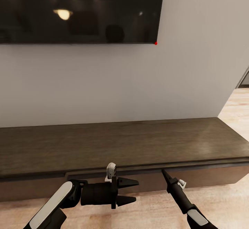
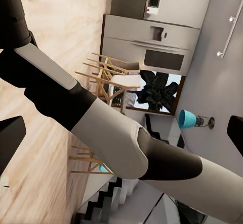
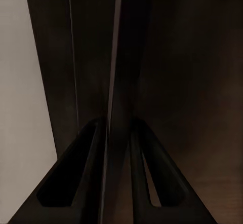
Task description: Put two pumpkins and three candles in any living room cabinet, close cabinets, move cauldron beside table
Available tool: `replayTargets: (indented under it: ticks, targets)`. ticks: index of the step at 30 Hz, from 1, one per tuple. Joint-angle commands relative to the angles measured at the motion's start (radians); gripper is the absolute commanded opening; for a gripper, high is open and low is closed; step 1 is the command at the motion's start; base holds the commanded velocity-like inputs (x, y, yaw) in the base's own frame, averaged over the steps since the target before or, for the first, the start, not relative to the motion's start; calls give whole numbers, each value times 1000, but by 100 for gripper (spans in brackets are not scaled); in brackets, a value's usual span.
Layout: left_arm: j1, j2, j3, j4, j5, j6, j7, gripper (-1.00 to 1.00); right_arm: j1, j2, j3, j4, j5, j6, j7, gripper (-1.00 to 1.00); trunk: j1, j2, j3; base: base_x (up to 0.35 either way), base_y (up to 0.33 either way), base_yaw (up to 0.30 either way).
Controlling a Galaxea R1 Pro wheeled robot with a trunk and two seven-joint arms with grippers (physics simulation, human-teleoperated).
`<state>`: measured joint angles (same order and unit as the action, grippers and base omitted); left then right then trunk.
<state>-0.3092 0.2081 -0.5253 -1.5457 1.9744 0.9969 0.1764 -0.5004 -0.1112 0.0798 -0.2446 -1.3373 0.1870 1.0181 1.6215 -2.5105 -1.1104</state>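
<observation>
Cabinet: the long, low, dark-brown unit runs along the wall in front of me, under the black TV screen; one front near the middle sits slightly proud of its neighbours.
Right gripper: my fingers are pressed almost together with a thin dark edge between them, seemingly the top edge of that front; in the right wrist view the panel edge runs straight up between them.
Left gripper: spread wide, holding nothing, hanging just before the cabinet front and pointing sideways toward my right arm.
Step, as I judge it: working a drawer front.
Risk one: my pinch is on a thin, handle-less edge, so a skewed pull could slip off.
Risk two: my left gripper hangs right where the front would travel and could block it.
Pumpkins and candles: I cannot place them from here.
</observation>
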Motion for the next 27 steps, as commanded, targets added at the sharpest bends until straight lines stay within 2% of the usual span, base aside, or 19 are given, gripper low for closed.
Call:
replayTargets:
  ticks: [1, 19, 27]
  targets:
    - [-1, 1, -1, -1, 11, 0, 9, 100, -1, -1, 5, -1, -17, 12, 10, -100, 0, 0, -1, 0, 0, 0]
    - [-1, 1, -1, -1, 11, 0, 9, 100, -1, -1, 6, -1, -17, 14, 11, -100, 0, 0, -1, -13, 0, 0]
    - [-1, 1, -2, -1, 11, 1, 9, 100, -1, -1, 6, -1, -17, 14, 10, -100, 0, 0, -1, -242, 0, 0]
